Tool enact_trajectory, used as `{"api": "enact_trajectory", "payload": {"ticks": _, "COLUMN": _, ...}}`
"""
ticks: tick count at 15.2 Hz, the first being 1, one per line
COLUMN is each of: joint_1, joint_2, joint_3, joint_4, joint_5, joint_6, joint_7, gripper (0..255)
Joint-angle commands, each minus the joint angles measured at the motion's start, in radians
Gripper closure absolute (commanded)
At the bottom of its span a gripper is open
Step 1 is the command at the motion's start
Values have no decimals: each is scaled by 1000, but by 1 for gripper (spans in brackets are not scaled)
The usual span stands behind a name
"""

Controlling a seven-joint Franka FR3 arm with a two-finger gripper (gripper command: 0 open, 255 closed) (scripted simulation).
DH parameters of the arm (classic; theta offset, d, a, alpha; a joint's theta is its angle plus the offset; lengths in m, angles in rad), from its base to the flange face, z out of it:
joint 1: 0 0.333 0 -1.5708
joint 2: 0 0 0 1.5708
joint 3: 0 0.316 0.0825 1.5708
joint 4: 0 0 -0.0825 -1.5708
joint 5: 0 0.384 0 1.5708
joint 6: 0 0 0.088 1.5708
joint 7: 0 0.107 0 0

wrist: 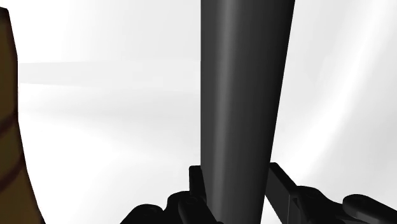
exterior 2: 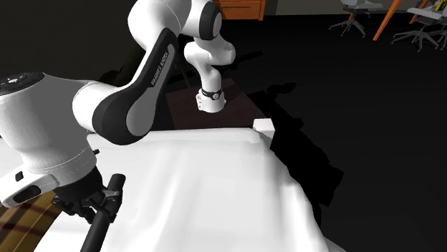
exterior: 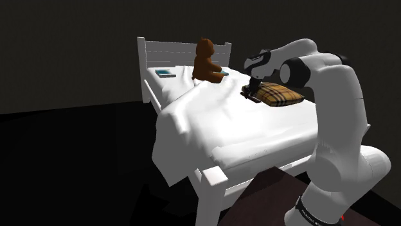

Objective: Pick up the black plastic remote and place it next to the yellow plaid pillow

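A white bed (exterior: pixel 244 135) bears everything: on its rumpled sheet, a yellow-brown plaid pillow (exterior: pixel 281 95) lies at the far right, a brown teddy bear (exterior: pixel 207 62) sits by the headboard, and a small flat teal-topped thing (exterior: pixel 165 72) lies to the bear's left. The gripper (exterior: pixel 250 90) hangs at the pillow's left edge. Its two fingers (wrist: pixel 196 181) are clamped on either side of the dark remote (wrist: pixel 245 95), which runs straight out from between them over the white sheet, beside the pillow; whether it touches the sheet cannot be told.
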Motion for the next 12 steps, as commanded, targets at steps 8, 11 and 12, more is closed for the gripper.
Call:
{"api": "enact_trajectory", "payload": {"ticks": 8, "joint_1": -1, "joint_2": 37, "joint_3": 13, "joint_4": -62, "joint_5": 21, "joint_6": 98, "joint_7": -19, "gripper": 255}}
{"api": "enact_trajectory", "payload": {"ticks": 11, "joint_1": -4, "joint_2": 54, "joint_3": 18, "joint_4": -76, "joint_5": 29, "joint_6": 128, "joint_7": -26, "gripper": 255}}
{"api": "enact_trajectory", "payload": {"ticks": 12, "joint_1": -4, "joint_2": 60, "joint_3": 20, "joint_4": -80, "joint_5": 31, "joint_6": 138, "joint_7": -28, "gripper": 255}}
